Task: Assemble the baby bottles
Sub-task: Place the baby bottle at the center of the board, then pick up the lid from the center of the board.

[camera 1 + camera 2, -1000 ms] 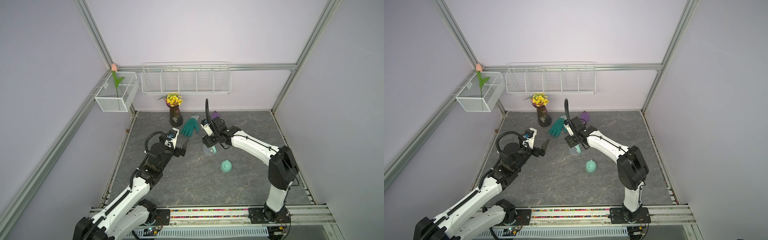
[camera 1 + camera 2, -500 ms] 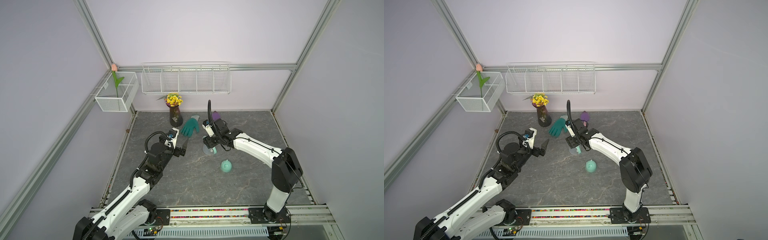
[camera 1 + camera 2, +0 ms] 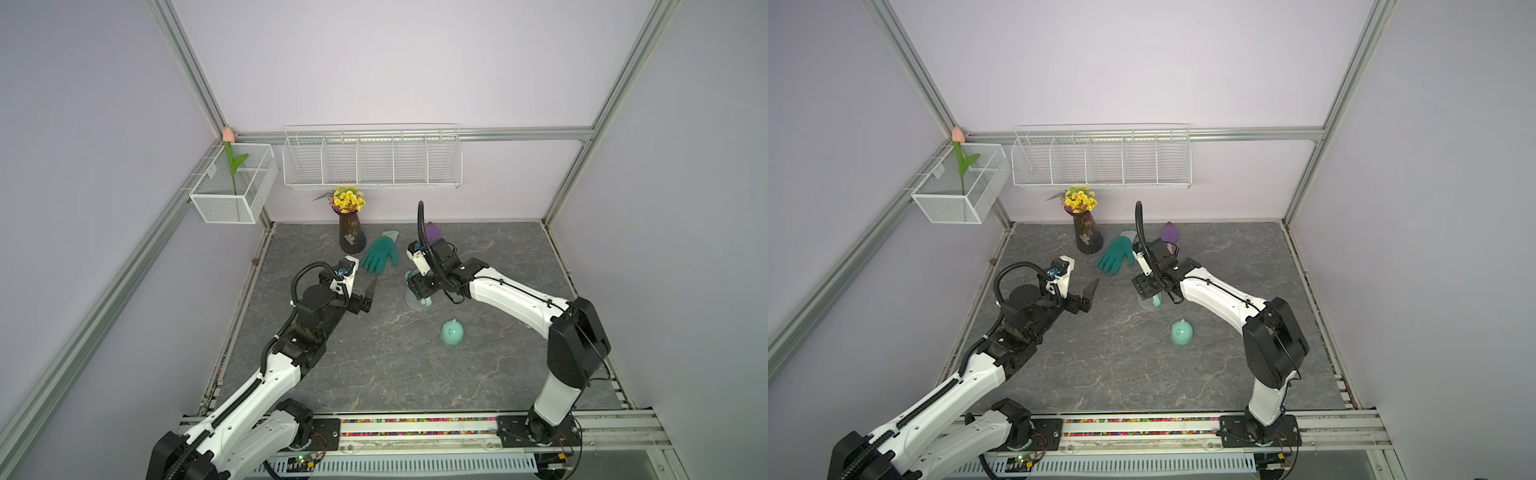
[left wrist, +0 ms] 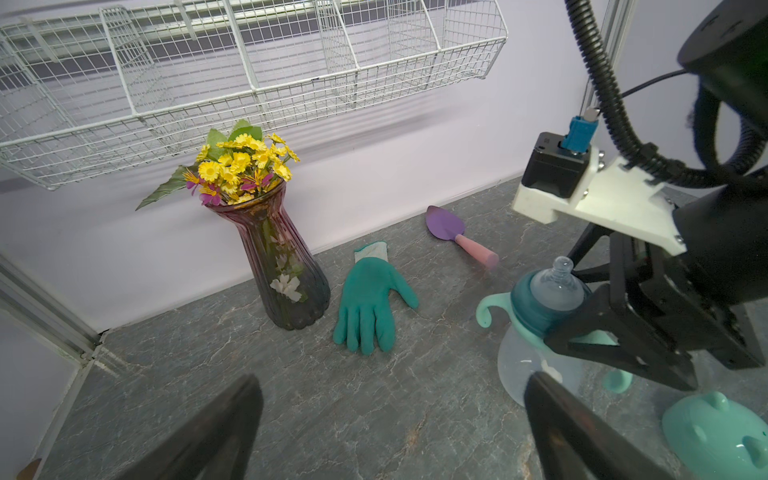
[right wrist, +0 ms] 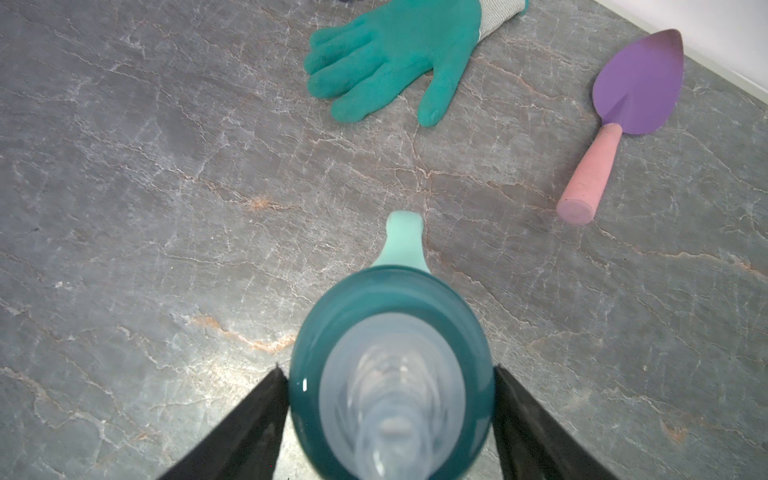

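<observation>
The baby bottle (image 3: 415, 300) (image 3: 1147, 302) stands upright mid-table: frosted body (image 4: 523, 365), mint handled ring (image 4: 484, 309), teal collar (image 5: 332, 299) and clear nipple (image 4: 557, 286) are all stacked together. My right gripper (image 3: 420, 291) (image 5: 390, 368) comes down over it. Its fingers (image 5: 257, 407) flank the collar with only a sliver of gap, so it is open. The mint domed cap (image 3: 453, 332) (image 3: 1181, 333) (image 4: 715, 436) lies on the table nearer the front. To the bottle's left my left gripper (image 3: 370, 295) (image 4: 392, 380) hovers open and empty. No straw shows.
A teal glove (image 3: 379, 255), a dark vase with yellow flowers (image 3: 351, 237) and a purple trowel with a pink handle (image 4: 446, 224) lie behind the bottle near the back wall. White wire baskets (image 3: 372, 158) hang on the back wall and left frame.
The right gripper's jaws have widened around the bottle's collar, and the right arm has shifted slightly. The left arm and the cap have not moved.
</observation>
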